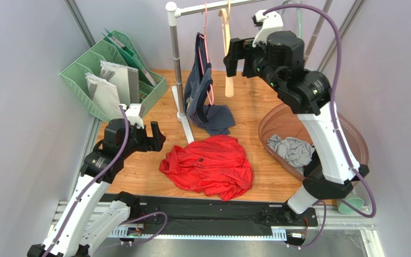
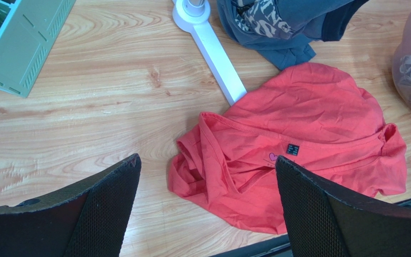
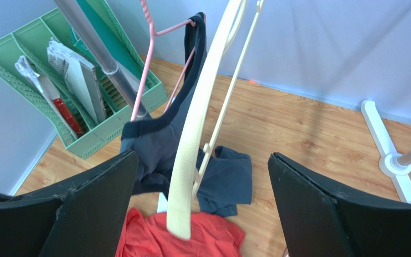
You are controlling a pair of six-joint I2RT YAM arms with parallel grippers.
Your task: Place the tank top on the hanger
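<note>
The red tank top (image 1: 207, 166) lies crumpled on the wooden table in front of the rack's foot; its neck label shows in the left wrist view (image 2: 299, 144). My left gripper (image 1: 153, 138) hovers just left of it, open, with the top's near-left edge showing between its jaws (image 2: 207, 159). The cream hanger (image 1: 226, 48) hangs by its hook from the rail. My right gripper (image 1: 236, 63) is raised beside it, open; the hanger's broad arm (image 3: 197, 139) hangs between the jaws (image 3: 202, 156), nearer the left one, with no grip on it. A patch of the tank top (image 3: 159, 238) shows below.
A navy top (image 1: 202, 91) hangs on a thin pink hanger (image 1: 207, 59) from the same rail, its hem on the table. The rack's pole (image 1: 178, 69) and white foot stand behind the tank top. A green file rack (image 1: 114, 80) is at back left, a brown basin (image 1: 347, 134) holding a grey cloth (image 1: 293, 150) at right.
</note>
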